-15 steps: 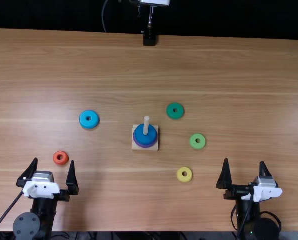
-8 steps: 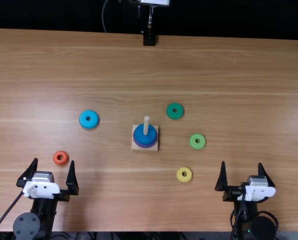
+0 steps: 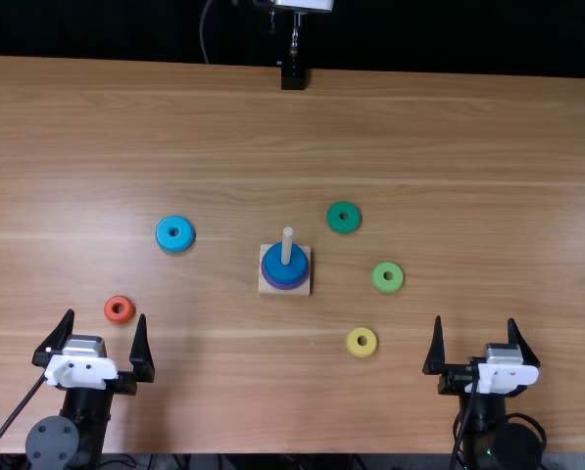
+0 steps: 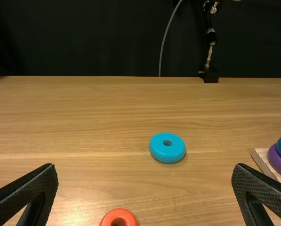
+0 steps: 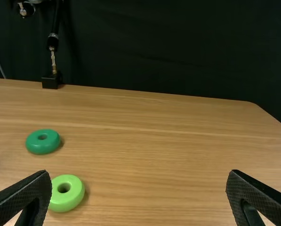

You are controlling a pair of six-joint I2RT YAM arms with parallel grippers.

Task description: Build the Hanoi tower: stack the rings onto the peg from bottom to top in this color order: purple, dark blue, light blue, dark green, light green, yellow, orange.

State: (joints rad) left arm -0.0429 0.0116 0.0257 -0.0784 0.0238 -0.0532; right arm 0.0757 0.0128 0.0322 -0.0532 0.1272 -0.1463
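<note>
From my seat, both the left gripper (image 3: 106,339) and right gripper (image 3: 475,333) are sitting spread wide with nothing between the fingers, down at the near side of the table (image 3: 449,137). Just past the left one is the orange ring (image 3: 119,309), with the light blue ring (image 3: 174,234) farther out, and the peg (image 3: 287,247) near the middle has the dark blue ring (image 3: 299,260) over what looks like the purple ring (image 3: 284,285). Yellow (image 3: 362,342), light green (image 3: 388,277) and dark green (image 3: 344,217) rings lie loose between the peg and the right side.
</note>
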